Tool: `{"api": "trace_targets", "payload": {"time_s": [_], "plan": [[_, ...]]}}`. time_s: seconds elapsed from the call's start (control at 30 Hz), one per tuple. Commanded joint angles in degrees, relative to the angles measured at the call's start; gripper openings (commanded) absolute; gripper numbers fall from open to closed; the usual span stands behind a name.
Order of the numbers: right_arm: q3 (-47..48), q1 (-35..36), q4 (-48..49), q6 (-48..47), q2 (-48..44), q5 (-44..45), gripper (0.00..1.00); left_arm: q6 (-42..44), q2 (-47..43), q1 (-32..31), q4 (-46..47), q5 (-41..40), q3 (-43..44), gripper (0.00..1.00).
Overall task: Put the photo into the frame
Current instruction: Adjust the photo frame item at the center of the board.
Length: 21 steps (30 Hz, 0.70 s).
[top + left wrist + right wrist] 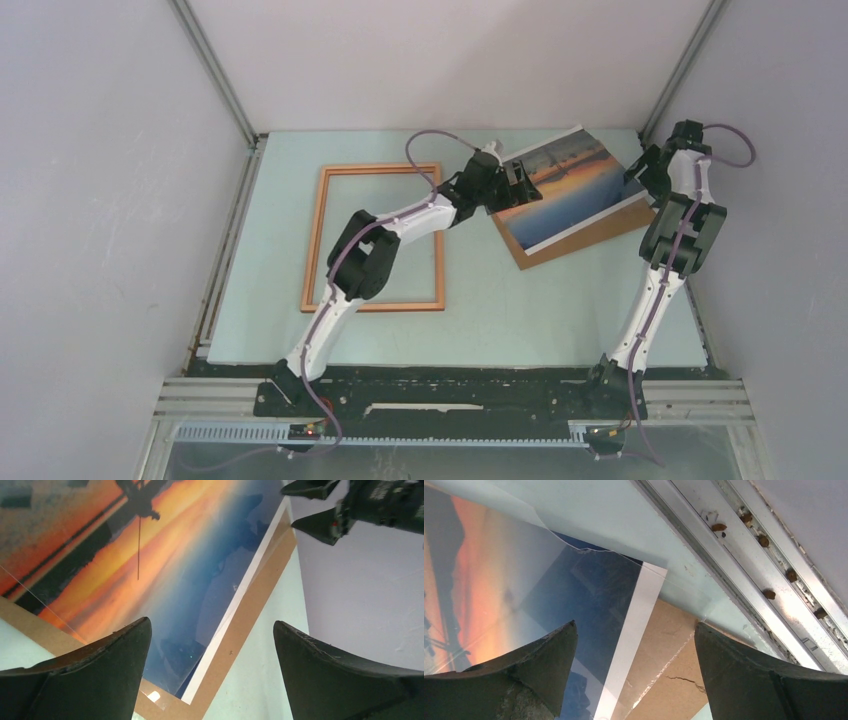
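**Photo sits on its backing board at the far right of the bench, apart from the frame**

Photo lies face up toward the far right corner of the bench, turned askew to the bench edges. It rests on a brown backing board, which shows as a strip along the photo's near and left sides. In the right wrist view, what seems to be a clear sheet lies over the print, its corner reaching past the white border; the glare makes this hard to confirm.

The frame lies flat on the left half of the bench, well apart from the photo, with the bench surface showing through its opening. The left arm crosses above its near and right sides.

The left gripper is at the photo's left end, fingers spread wide over the orange part of the print. They do not touch the paper.

The right gripper is at the photo's right corner, near the right edge of the bench. Its fingers are also spread wide and hold nothing, straddling the white border and the board beneath.
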Motion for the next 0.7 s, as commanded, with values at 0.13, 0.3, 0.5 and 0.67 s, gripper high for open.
{"api": "trace_targets", "payload": {"time_s": [0.13, 0.3, 0.5, 0.67], "plan": [[-8.5, -0.3, -0.9, 4.6, -3.6, 3.4, 0.93, 8.5, -9.3, -0.3, -0.6, -4.4, -2.3, 1.0], [-16.9, 0.5, -0.5, 7.5, -7.4, 4.4, 0.94, 10.2, -11.1, -0.3, -1.9, -6.8, -3.7, 1.0], [-32.0, 1.7, 4.0, 10.1, -14.5, 4.0, 0.99, 10.5, -12.1, -0.5, -1.1, -9.7, -5.9, 1.0], [-36.1, 2.9, 2.8, 7.7, -19.2, 8.4, 1.0, 10.1, -11.8, -0.6, -0.5, -10.6, -6.8, 1.0]]}}
